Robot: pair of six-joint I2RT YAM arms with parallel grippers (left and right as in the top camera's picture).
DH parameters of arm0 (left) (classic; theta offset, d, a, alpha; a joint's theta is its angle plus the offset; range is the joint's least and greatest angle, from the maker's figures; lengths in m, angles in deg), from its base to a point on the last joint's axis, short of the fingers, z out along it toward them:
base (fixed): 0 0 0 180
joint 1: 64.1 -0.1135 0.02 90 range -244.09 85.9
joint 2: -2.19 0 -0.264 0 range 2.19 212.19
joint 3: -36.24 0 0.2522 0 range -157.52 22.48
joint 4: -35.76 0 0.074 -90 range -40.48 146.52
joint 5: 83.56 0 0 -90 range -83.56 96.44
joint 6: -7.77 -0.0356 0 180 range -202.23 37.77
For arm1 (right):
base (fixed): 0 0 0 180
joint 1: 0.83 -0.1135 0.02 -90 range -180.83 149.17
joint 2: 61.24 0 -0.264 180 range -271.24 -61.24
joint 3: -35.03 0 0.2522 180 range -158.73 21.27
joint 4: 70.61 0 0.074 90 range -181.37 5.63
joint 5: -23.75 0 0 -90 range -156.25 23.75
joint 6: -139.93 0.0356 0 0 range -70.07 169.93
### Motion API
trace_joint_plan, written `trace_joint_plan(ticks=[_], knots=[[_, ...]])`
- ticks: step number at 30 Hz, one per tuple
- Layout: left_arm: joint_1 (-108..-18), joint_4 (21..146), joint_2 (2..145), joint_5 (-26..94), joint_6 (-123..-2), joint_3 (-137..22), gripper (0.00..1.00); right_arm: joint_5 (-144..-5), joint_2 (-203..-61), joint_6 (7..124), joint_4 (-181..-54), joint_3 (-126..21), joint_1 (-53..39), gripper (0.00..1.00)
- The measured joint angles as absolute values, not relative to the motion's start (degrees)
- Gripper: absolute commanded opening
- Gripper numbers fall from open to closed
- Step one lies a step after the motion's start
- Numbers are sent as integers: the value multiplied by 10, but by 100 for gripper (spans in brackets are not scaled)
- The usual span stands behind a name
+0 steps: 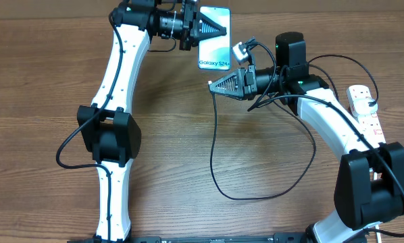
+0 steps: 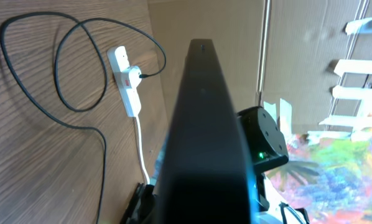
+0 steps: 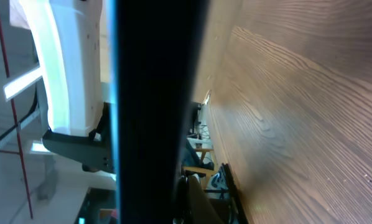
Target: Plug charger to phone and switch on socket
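Left gripper, black fingers closed on the phone, reaches in from the left over the far half of the phone. The phone is a slim rectangular smartphone with a lit light-blue screen, held face up above the brown wooden table. The phone's long axis runs away from the robot, and the short edge by the "Galaxy S24" text points back toward the robot. The charging port is probably in that near edge, though no view shows it.

Just nearer than that edge, and a little to its left, sits the right gripper, pointing leftward with its fingers closed. The charger, a long thin black cable, has its small free end right at those fingertips, runs toward the robot and loops round to the right. Whether the tips pinch the plug cannot be told.

The right arm is therefore the nearer one. The phone's near edge lies just beyond and slightly right of its tips, so the plug would have to travel along the phone's long axis. Well apart at the far right lies the socket, a white elongated power strip with red switches, where the cable's other end runs.
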State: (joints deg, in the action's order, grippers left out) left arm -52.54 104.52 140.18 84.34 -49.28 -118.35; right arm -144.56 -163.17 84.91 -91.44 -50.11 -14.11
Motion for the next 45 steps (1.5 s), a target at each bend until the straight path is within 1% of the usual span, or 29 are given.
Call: trace_joint_plan(ticks=[9, 13, 17, 22, 26, 33, 45], knots=[[-529, 992, 1402, 841, -480, -1184, 4, -1424, -1632, 919, -798, -501, -140, 4], [-542, 975, 1402, 841, -478, -1184, 4, -1426, -1632, 937, -792, -501, -134, 4], [-574, 990, 1402, 841, -478, -1184, 4, -1424, -1632, 943, -792, -501, -123, 4], [-604, 993, 1402, 840, -478, -1184, 4, -1378, -1632, 950, -792, -501, -126, 4], [-597, 993, 1402, 839, -477, -1184, 4, -1346, -1632, 954, -788, -501, -143, 4], [-569, 992, 1402, 843, -472, -1184, 4, -1323, -1632, 979, -718, -501, -163, 4], [-567, 989, 1402, 853, -465, -1184, 4, -1304, -1632, 1008, -715, -501, -163, 4]])
